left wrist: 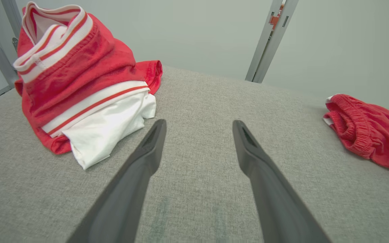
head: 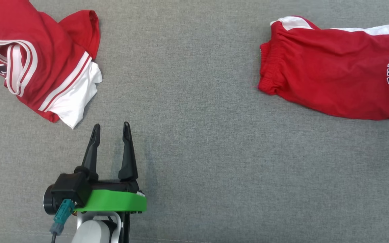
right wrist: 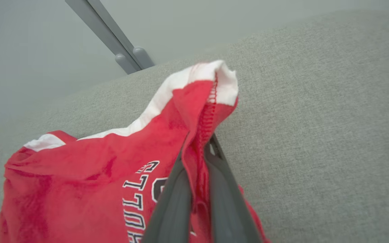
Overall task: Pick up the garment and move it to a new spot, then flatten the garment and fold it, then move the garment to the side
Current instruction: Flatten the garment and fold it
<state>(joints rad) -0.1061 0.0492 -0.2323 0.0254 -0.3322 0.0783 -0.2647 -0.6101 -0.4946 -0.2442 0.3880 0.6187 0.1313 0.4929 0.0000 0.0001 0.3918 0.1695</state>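
The garment point(head: 333, 74), red shorts with a white side stripe and black-and-white lettering, lies at the right of the grey fabric surface point(head: 198, 141) and runs off the head view's right edge. In the right wrist view my right gripper point(right wrist: 199, 145) is shut on a hem fold of the garment point(right wrist: 79, 175), and a red and white corner pokes up past the fingertips. My left gripper point(head: 111, 125) stands open at the lower left, empty and low over the surface. In the left wrist view the left gripper point(left wrist: 198, 123) points between both cloths, with the garment point(left wrist: 370, 135) far to its right.
A crumpled red jersey point(head: 42, 57) with white-striped trim and a white lining lies at the far left, just beyond the left fingertips; it sits to the left of the fingers as the jersey point(left wrist: 79, 67). Grey frame bars point(left wrist: 268, 37) rise behind the surface against a pale wall.
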